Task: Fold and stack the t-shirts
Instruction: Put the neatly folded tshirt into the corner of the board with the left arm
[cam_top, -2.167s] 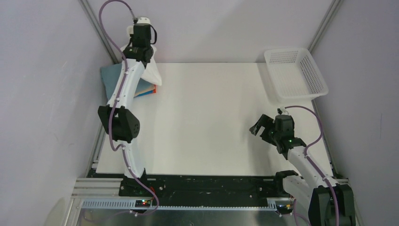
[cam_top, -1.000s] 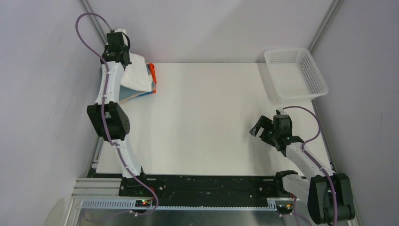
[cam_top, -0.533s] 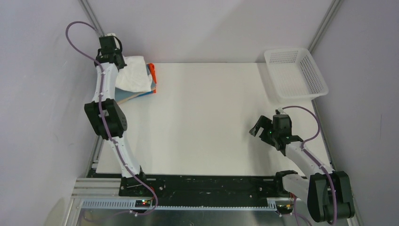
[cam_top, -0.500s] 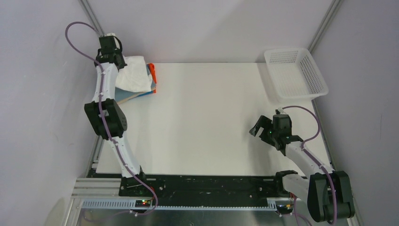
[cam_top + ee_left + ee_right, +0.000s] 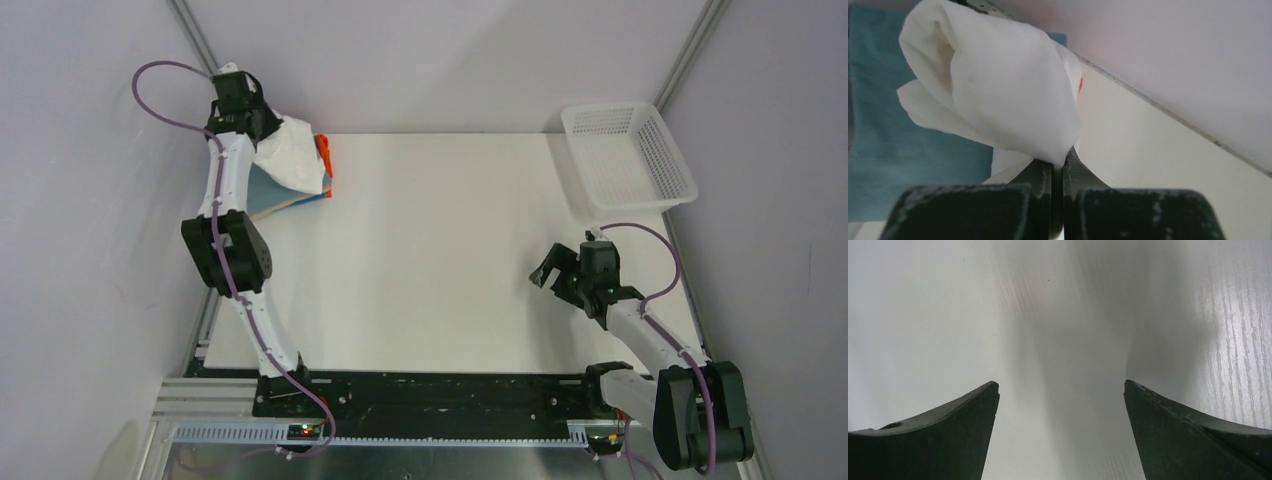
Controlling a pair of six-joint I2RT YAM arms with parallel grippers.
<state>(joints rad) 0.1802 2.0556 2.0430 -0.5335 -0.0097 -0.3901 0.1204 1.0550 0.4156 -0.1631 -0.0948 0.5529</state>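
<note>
— While the left fingers [image 5: 1040, 182] press together on a fold of the white t-shirt [image 5: 998, 95], where does the cloth sit?

— At ten o'clock on the worktop [image 5: 440, 260], close to the back wall. It hangs bunched from the pinch and drapes down onto the folded stack, lying over the blue-grey t-shirt [image 5: 908, 150]. An orange t-shirt [image 5: 322, 150] shows along the stack's three o'clock side, and the edge of a bright blue t-shirt [image 5: 318, 195] peeks out low at five o'clock.

— And the other arm?

— Pictured at four o'clock, well apart from the pile. The right fingers [image 5: 948, 440] are spread wide above the worktop, their tips pointing toward nine o'clock.

— The basket?

— The white mesh basket [image 5: 612, 108] stands at two o'clock, at the worktop's far right corner, beyond the right arm.
</note>
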